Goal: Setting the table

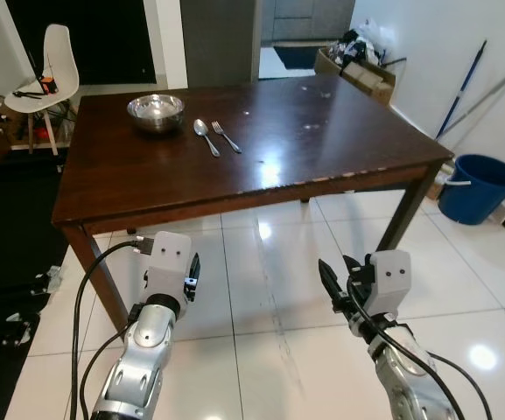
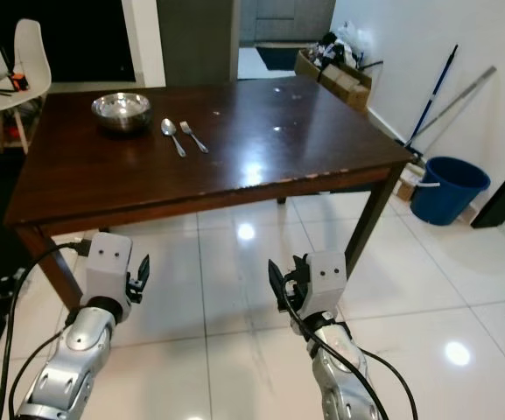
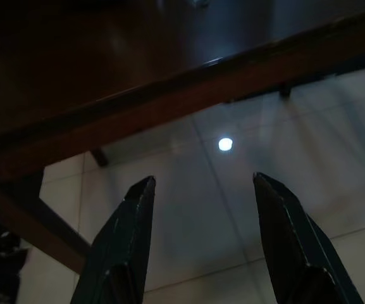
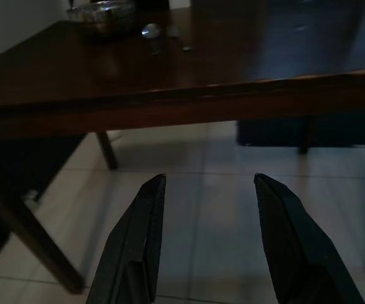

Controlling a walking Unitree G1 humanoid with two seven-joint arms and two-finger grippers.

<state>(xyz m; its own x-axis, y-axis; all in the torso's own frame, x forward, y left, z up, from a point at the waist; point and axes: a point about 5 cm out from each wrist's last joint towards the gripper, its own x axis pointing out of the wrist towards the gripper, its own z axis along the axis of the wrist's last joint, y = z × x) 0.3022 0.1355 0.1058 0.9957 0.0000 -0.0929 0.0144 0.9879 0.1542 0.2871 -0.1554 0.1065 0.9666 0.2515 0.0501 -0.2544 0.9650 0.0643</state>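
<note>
A dark wooden table [image 1: 322, 131] stands in front of me. On its far left part sits a steel bowl [image 1: 156, 112]. A spoon [image 1: 205, 136] and a fork [image 1: 226, 136] lie side by side just right of the bowl. My left gripper [image 1: 192, 278] hangs below the table's near edge, over the tiled floor, open and holding nothing [image 3: 204, 179]. My right gripper [image 1: 335, 280] is at the same height further right, also open and holding nothing [image 4: 210, 178]. In the right wrist view the bowl [image 4: 103, 11] and spoon [image 4: 152, 30] appear far off on the tabletop.
A white chair [image 1: 55, 61] stands beyond the table's far left corner. A blue bucket [image 1: 480, 185] sits by the right wall, with long handles [image 1: 462, 87] leaning there. Boxes [image 1: 361, 74] lie near the doorway. Dark clutter [image 1: 7, 289] covers the floor at left.
</note>
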